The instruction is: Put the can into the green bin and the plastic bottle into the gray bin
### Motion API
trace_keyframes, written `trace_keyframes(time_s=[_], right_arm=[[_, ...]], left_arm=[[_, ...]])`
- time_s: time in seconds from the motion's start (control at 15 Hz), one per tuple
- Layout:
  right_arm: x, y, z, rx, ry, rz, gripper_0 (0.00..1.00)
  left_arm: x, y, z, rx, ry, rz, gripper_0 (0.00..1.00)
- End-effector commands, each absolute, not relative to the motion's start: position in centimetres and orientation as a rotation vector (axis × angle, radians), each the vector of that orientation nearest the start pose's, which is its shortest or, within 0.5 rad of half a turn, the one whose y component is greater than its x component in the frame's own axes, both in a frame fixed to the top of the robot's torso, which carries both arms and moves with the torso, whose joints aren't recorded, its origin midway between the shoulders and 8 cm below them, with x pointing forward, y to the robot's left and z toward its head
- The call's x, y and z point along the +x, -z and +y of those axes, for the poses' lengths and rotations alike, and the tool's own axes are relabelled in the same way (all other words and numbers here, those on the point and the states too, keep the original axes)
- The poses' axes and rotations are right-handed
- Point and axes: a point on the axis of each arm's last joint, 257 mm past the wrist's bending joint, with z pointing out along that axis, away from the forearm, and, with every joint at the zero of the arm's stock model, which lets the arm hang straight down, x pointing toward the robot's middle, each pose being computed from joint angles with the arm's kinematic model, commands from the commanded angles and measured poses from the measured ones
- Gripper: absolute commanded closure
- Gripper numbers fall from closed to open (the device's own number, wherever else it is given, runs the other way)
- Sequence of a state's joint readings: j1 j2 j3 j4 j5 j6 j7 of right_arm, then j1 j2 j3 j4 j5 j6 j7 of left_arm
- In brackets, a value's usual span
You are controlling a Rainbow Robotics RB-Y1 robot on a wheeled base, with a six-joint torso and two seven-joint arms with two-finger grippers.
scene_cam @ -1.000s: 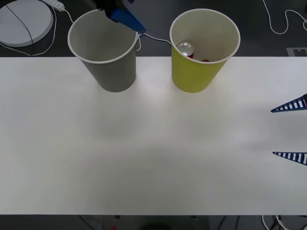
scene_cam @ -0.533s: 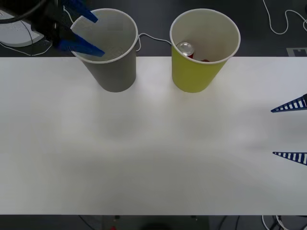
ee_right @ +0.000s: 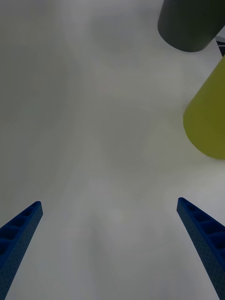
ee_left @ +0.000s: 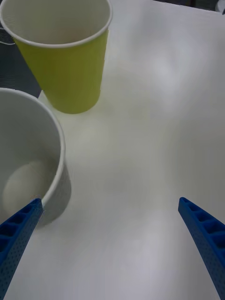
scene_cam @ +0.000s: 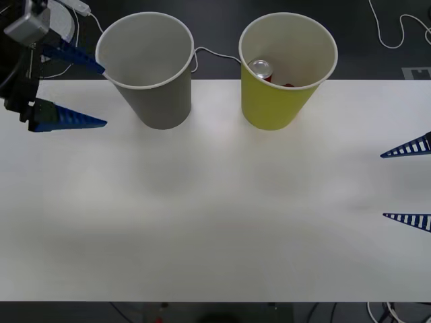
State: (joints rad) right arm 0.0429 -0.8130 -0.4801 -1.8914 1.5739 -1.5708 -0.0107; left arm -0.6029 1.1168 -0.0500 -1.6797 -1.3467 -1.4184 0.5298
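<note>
Left gripper point(scene_cam: 101, 94) hangs at the far left of the worktop point(scene_cam: 215, 222), just beside the gray bin point(scene_cam: 149, 74), its blue fingers point(scene_cam: 67, 120) spread wide with nothing between them; the upper fingertip sits close against the bin's white rim. Right gripper point(scene_cam: 385, 185) waits at the right edge of the worktop, well apart from both bins, its ribbed fingers likewise spread and holding nothing. Both bins stand upright side by side at the far edge of the worktop, gray on the left and the green bin point(scene_cam: 283, 74) on the right. Inside the green bin lies the can point(scene_cam: 260, 69), its silver top showing against the near wall. From the left wrist view, the gray bin's pale floor point(ee_left: 23, 183) shows
</note>
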Motion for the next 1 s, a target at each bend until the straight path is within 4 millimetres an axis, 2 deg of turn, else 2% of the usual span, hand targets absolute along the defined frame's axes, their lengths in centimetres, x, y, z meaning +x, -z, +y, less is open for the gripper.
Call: trace_keyframes(time_s=[0.07,0.47,1.0], right_arm=[[36.0,16.0,-32.3,-1.694,-0.108,1.555,0.00],[36.0,16.0,-32.3,-1.694,-0.108,1.555,0.00],[36.0,16.0,-32.3,-1.694,-0.108,1.555,0.00]], left_arm=[[43.9,5.3,23.7,1.640,0.324,1.599,0.00],[41.6,9.6,25.9,1.738,0.310,1.502,0.00],[39.3,14.1,26.5,1.714,0.363,1.446,0.00]])
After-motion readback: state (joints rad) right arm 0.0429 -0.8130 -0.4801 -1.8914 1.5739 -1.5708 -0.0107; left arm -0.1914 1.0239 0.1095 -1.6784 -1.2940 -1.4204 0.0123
